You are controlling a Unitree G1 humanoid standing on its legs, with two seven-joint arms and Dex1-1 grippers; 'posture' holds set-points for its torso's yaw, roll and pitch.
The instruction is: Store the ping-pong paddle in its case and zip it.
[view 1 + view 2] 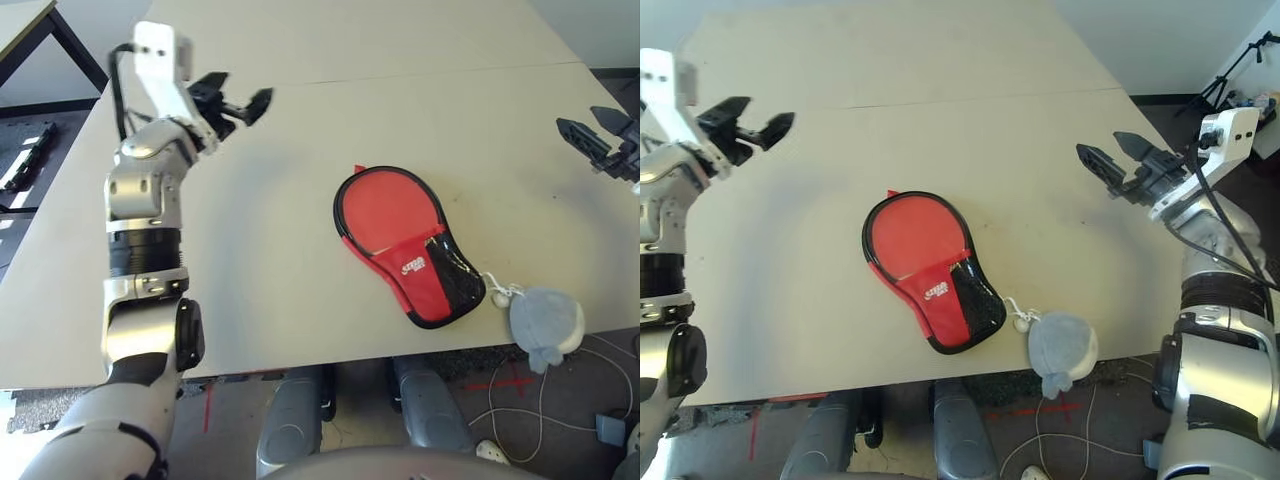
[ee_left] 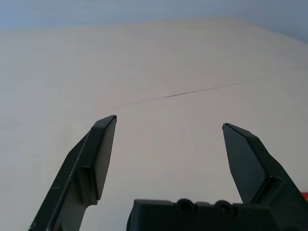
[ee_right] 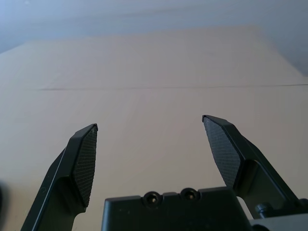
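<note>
Both claws, left claw [image 1: 238, 103] and right claw [image 1: 1108, 152], gape wide and empty, well apart from the case [image 1: 925, 268] between them.

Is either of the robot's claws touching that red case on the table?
No: the case lies alone on the table, with the left gripper and right gripper open and well off to either side.

A pale beige table [image 1: 1060, 250] carries the things, and a thin seam crosses it from side to side in its far half. The case [image 1: 925, 265] lies flat near the middle of the near edge, red side up with black edging, its round end toward the far side and its narrow end toward the near edge. Just beside that narrow end, a grey-white soft ball [image 1: 1062, 347] on a cord rests at the near edge, partly overhanging it.
</note>
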